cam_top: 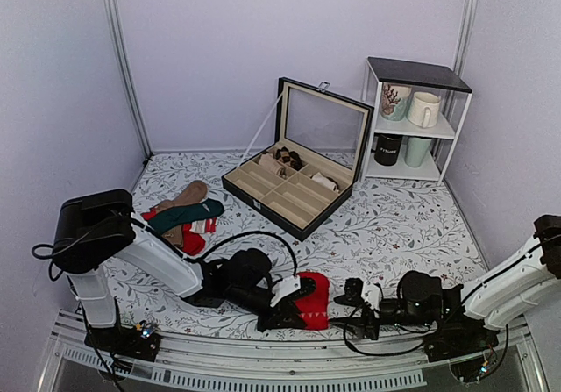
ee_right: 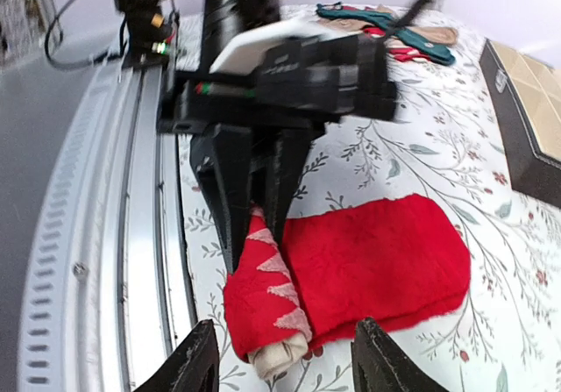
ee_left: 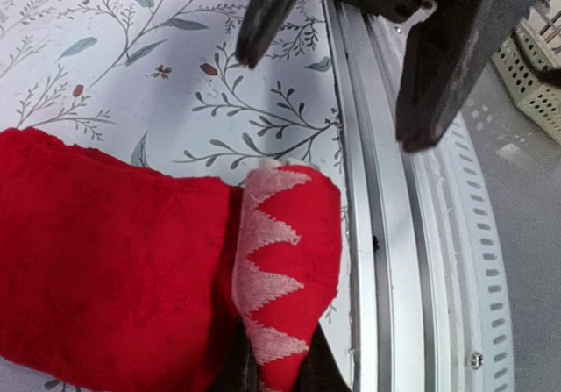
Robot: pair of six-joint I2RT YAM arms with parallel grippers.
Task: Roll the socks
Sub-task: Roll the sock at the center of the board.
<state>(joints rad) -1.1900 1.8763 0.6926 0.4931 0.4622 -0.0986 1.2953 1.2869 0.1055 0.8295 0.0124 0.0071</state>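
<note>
Where the floral-printed worktop [cam_top: 394, 225] meets the ribbed metal rail [ee_left: 386, 234] at its near edge, the socks [cam_top: 316, 297] lie flat, a bright red, fuzzy slab with rounded corners. Their cuff end, nearest the rail, is curled into a short, thick roll banded with a beige zigzag of woven triangles [ee_left: 263, 269]; the right wrist view shows a beige core at the open end of that roll [ee_right: 280, 357].

The left fingers [ee_right: 226, 190], matte black and tapering to narrow tips, are pinched together on the rolled cuff, one on each side of it. The right fingers [ee_right: 197, 361] are half open and hold nothing; they sit low, just beside the sock on the side away from the left arm, not touching it.

Further back on the left lies a loose pile of other socks [cam_top: 184, 212]: a dark green one, brown ones, and red-and-white striped knit. Mid-worktop stands a black case [cam_top: 294, 186] with its glazed lid raised and its beige-lined compartments holding a few small items. At the back right a white wire-frame shelf [cam_top: 416, 120] with a dark top carries four mugs: one white, one with a reddish branch motif, one pale green, and one black [cam_top: 387, 149] with pale lettering too small to read.
</note>
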